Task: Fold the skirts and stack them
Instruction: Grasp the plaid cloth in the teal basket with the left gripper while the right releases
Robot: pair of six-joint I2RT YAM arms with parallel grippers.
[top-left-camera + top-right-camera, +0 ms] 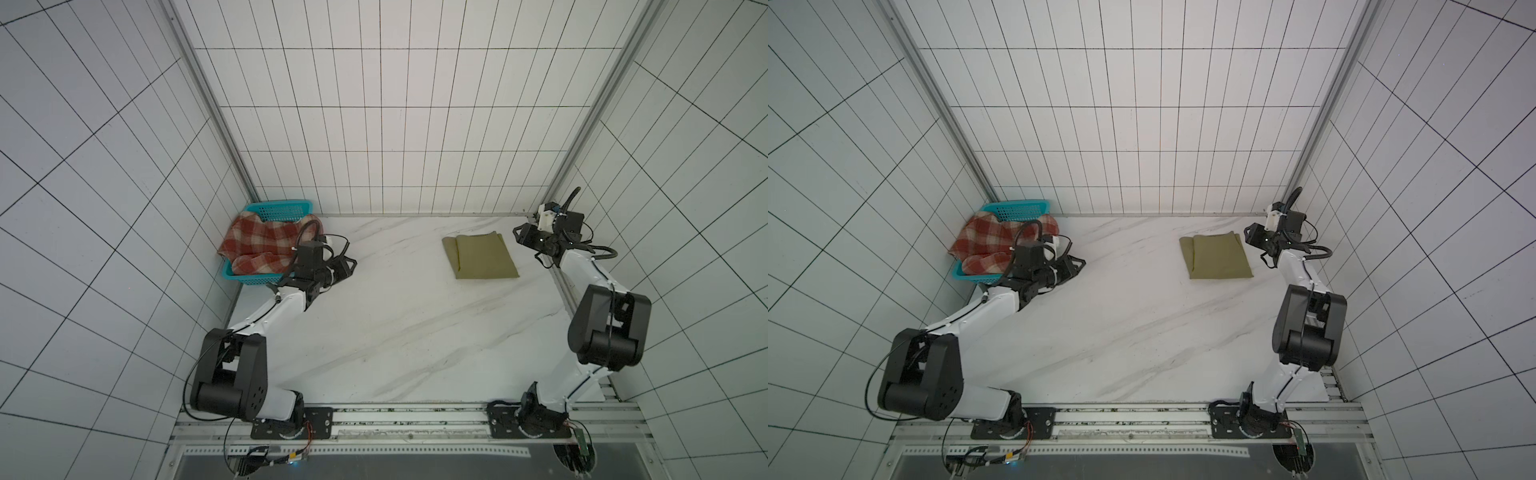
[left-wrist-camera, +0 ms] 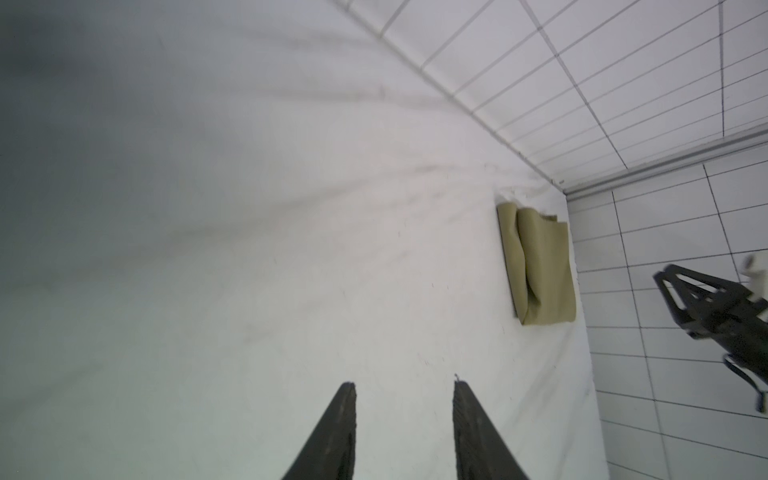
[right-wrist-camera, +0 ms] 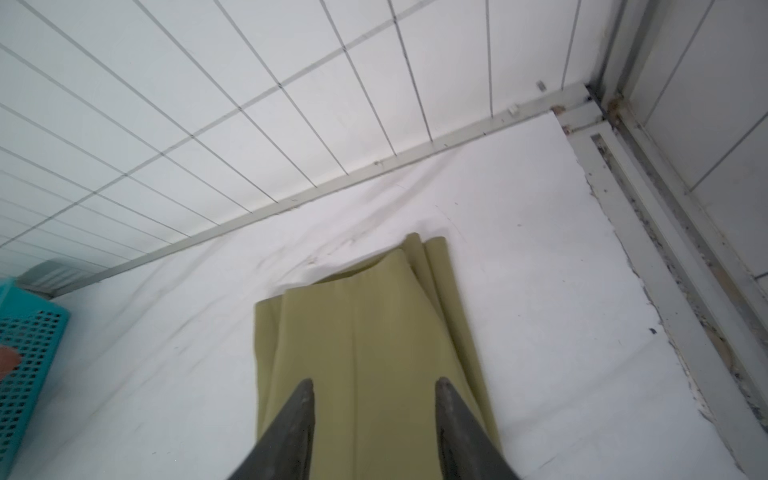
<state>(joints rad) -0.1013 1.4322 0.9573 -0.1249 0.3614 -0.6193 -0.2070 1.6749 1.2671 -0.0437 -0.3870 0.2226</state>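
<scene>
Roughly halfway, judging by the layout.

Olive skirt (image 1: 482, 257) folded into a flat rectangle, lying near the far right corner of the table (image 1: 395, 332), well apart from everything else, with one narrower layer showing along its left side. Looks finished as a fold, and well placed to serve as the base of the stack.

Plaid skirt (image 1: 257, 245) not yet folded: heaped and crumpled in the teal basket (image 1: 278, 210) at the far left corner, draped over the rim on the left side.

Left gripper (image 2: 405, 384) just beside the basket, over bare table, pointing towards the middle. Jaws parted about halfway, nothing between them.

Right gripper (image 3: 374, 380) at the right edge of the olive skirt, pointing across it. Jaws likewise partly spread and empty, with cloth below them but not pinched.

Left to do, presumably: lift the plaid skirt out, spread it on the free middle of the table, fold it, then set it on the olive one. Thicker cloth, so probably bulkier folds.
</scene>
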